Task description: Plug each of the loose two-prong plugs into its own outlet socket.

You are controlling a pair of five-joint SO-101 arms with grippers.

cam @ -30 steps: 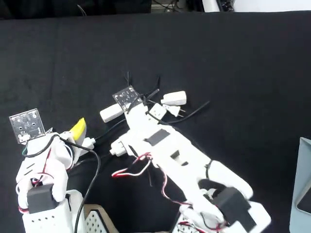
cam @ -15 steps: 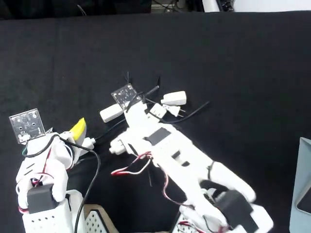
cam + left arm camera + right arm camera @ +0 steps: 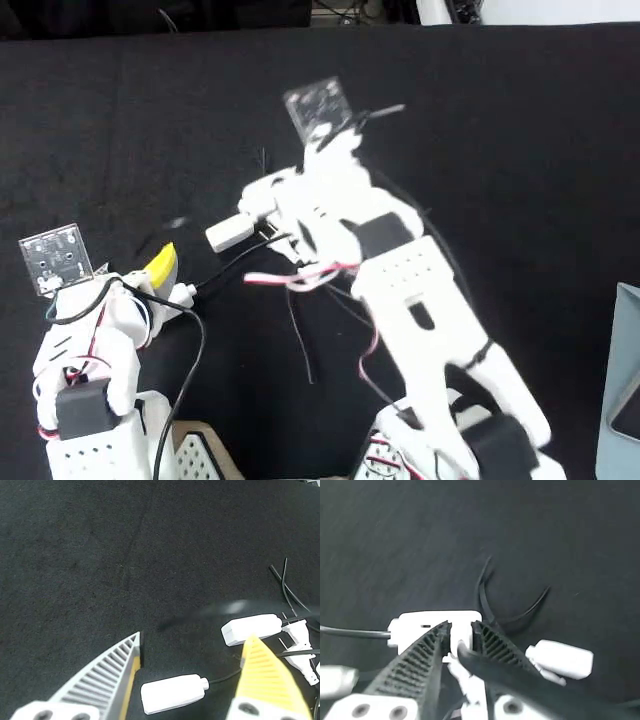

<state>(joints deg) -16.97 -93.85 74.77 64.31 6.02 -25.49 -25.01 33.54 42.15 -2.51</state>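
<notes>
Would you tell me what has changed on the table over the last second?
The right arm rose and swung farther out across the table; whether it took a plug is unclear. The left gripper and the white socket stayed put.

White arm shells (image 3: 430, 280), black servo blocks (image 3: 85, 408), red, white and black wires (image 3: 290, 278), square wrist boards (image 3: 55, 255), yellow ribbed finger (image 3: 265, 675), dark ribbed fingers (image 3: 420, 660).

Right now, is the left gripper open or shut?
Open. In the left wrist view the left gripper has its fingers spread wide, and a white socket block lies on the black cloth between them, ungripped.
</notes>
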